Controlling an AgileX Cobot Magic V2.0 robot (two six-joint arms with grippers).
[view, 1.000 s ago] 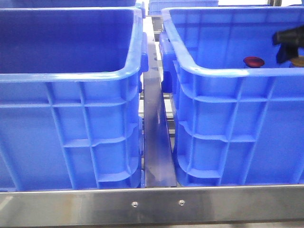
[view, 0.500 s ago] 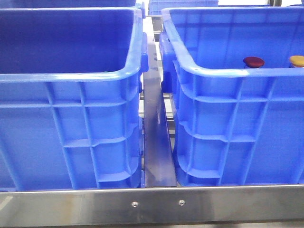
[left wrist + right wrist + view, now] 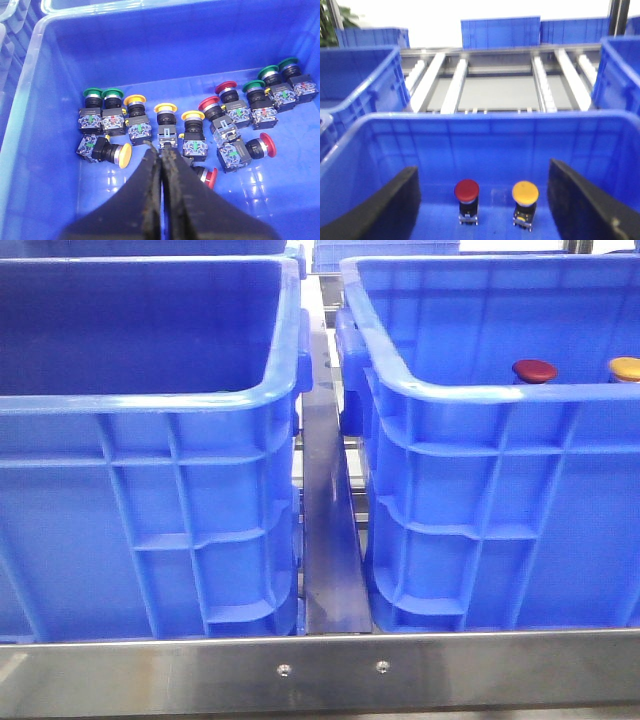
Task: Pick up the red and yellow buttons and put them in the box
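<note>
- Inside the right-hand box (image 3: 480,390), the red button (image 3: 534,370) and the yellow button (image 3: 626,368) are seen standing upright side by side, near each other but apart, their caps just showing above the near rim in the front view.
- A second ago a dark gripper was seen over the yellow button at the edge of the front view; it is now gone from that view, and both caps are left uncovered.
- The right gripper (image 3: 480,205) is shown spread wide and empty, its two dark fingers (image 3: 387,210) framing the pair; the red button (image 3: 466,190) lies ahead of it and nearer the one finger, the yellow button (image 3: 525,192) nearer the other, neither being touched.
- The withdrawal is judged to mean a release already made: both buttons appear to be placed in the box (image 3: 485,135), and this part of the task is taken as done.
- In the other blue crate (image 3: 165,55), the left gripper (image 3: 161,160) is seen pressed together with nothing between its tips, held above a scatter of push buttons.
- Just ahead of its tips yellow-capped buttons (image 3: 165,108) are lined up, red-capped ones (image 3: 225,88) off to one side, green-capped ones (image 3: 93,93) at both ends.
- A further pick from this supply is judged possible; for it the jaws would first have to be parted.
</note>
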